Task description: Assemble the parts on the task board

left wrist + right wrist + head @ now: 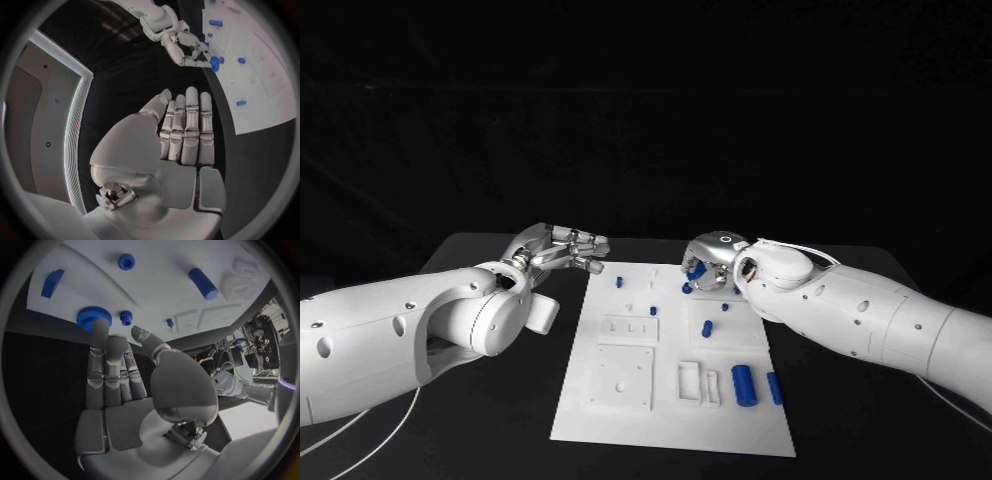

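Note:
The white task board [668, 415] lies in the middle of the black table. My right hand [714, 260] hovers over its far right part. In the right wrist view one fingertip [100, 330] touches a large blue gear [90, 315] on the board, while the thumb stays apart from it. A small blue gear [126, 316] sits just beside it. My left hand [567, 248] is off the board's far left corner, fingers straight and holding nothing [187, 130]. Two blue cylinders [743, 385] stand near the board's near right side.
Small blue pegs [707, 328] dot the board's middle. White raised fixtures [625, 378] occupy the near left part. A blue block [52, 282] and a blue cylinder [203, 283] lie beyond my right hand's fingers. Black table [488, 440] surrounds the board.

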Controlling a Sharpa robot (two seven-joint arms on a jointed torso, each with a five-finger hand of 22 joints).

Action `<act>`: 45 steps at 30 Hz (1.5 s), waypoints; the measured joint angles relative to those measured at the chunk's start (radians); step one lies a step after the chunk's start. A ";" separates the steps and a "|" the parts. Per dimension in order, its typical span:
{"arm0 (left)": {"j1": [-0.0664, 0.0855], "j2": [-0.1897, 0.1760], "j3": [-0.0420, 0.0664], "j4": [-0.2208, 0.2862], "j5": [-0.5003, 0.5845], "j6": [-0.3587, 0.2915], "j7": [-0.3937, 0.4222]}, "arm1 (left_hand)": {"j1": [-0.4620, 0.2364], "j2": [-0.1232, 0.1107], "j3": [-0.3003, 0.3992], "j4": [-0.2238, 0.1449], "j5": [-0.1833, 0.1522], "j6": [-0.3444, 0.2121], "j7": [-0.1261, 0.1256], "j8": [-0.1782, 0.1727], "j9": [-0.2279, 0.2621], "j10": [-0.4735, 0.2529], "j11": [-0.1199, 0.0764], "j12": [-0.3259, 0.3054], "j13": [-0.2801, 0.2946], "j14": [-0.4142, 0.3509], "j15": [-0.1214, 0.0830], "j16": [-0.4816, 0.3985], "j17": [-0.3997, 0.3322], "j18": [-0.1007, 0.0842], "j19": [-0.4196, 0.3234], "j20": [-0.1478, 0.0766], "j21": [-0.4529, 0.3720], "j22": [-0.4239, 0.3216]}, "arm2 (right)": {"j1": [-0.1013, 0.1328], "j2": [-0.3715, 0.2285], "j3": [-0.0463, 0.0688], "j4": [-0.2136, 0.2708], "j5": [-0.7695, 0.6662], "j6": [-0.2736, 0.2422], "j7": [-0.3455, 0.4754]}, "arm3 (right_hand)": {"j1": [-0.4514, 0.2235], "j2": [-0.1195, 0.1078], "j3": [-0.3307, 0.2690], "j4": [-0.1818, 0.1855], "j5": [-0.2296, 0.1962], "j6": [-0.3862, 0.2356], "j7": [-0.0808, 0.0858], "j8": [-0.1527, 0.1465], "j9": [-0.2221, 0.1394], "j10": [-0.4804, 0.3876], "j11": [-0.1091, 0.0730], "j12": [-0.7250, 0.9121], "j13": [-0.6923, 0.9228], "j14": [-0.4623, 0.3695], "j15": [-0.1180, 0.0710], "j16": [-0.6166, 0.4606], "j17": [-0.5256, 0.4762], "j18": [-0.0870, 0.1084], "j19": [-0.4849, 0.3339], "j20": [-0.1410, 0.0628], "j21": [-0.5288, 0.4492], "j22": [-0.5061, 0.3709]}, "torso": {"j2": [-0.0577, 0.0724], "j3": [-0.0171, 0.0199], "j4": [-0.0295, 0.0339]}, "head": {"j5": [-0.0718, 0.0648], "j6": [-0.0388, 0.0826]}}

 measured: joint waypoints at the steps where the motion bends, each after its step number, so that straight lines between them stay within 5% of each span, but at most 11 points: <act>1: 0.001 0.000 0.000 0.001 0.000 0.000 0.000 | 0.000 0.000 0.000 0.000 0.000 0.000 0.000 0.000 0.000 0.000 0.000 0.000 0.000 0.000 0.000 0.000 0.000 0.000 0.000 0.000 0.000 0.000 | 0.000 0.002 0.000 -0.002 -0.005 0.001 -0.002 | 0.000 0.000 0.000 0.000 0.000 0.000 0.000 0.000 0.000 0.000 0.000 0.000 0.000 -0.001 0.000 0.000 -0.003 0.000 0.000 0.000 -0.004 0.006 | 0.002 0.0005 0.0005 | -0.001 0.001; 19: 0.015 -0.004 0.001 0.008 -0.006 0.008 -0.005 | 0.000 0.000 0.002 0.002 0.000 -0.003 0.004 0.000 0.000 -0.003 0.003 0.000 0.000 0.000 0.000 0.000 0.000 0.000 0.004 0.004 -0.001 -0.002 | -0.001 0.016 -0.002 -0.011 -0.057 0.022 -0.019 | 0.000 0.000 0.036 0.003 -0.022 0.027 -0.005 0.000 0.000 0.031 -0.013 0.000 0.000 -0.006 -0.005 0.010 -0.011 -0.001 0.012 -0.008 -0.015 0.057 | 0.023 0.0030 0.0067 | -0.009 0.011; 22: 0.017 -0.005 0.001 0.009 -0.007 0.009 -0.006 | -0.003 -0.003 0.005 0.005 0.000 -0.003 0.003 0.000 0.000 -0.003 0.003 0.000 0.000 0.000 0.000 0.000 -0.001 0.000 0.004 0.004 -0.008 -0.006 | -0.003 0.017 -0.002 -0.012 -0.061 0.025 -0.019 | -0.003 0.003 0.052 0.002 -0.030 0.038 -0.005 0.000 0.000 0.045 -0.013 0.000 0.001 -0.005 -0.005 0.010 -0.024 -0.038 0.046 -0.023 0.020 0.094 | 0.024 0.0018 0.0070 | -0.009 0.010; 24: 0.018 -0.006 0.001 0.010 -0.008 0.010 -0.006 | -0.004 -0.004 0.005 0.005 0.000 -0.003 0.004 0.000 0.000 -0.003 0.003 0.000 0.000 0.000 0.000 0.000 -0.001 0.000 0.004 0.004 -0.008 -0.006 | -0.004 0.017 -0.002 -0.012 -0.063 0.027 -0.020 | -0.005 0.005 0.058 0.005 -0.030 0.041 -0.008 0.000 0.000 0.049 -0.017 0.000 0.001 -0.005 -0.005 0.010 -0.029 -0.046 0.046 -0.024 0.026 0.109 | 0.025 0.0017 0.0070 | -0.008 0.010; 45: 0.023 -0.008 0.001 0.009 -0.013 0.015 -0.010 | -0.004 -0.004 0.005 0.005 -0.005 -0.003 0.004 0.000 0.000 -0.003 0.003 0.000 0.000 0.000 0.000 0.000 -0.001 0.000 0.011 0.004 -0.012 -0.009 | -0.005 0.016 -0.001 0.003 -0.081 0.036 -0.026 | -0.002 0.016 0.095 0.007 -0.066 0.103 -0.019 -0.001 0.002 0.120 -0.038 -0.002 0.001 -0.007 -0.022 0.015 -0.045 -0.062 0.031 -0.042 0.080 0.275 | 0.033 -0.0017 0.0084 | -0.008 0.014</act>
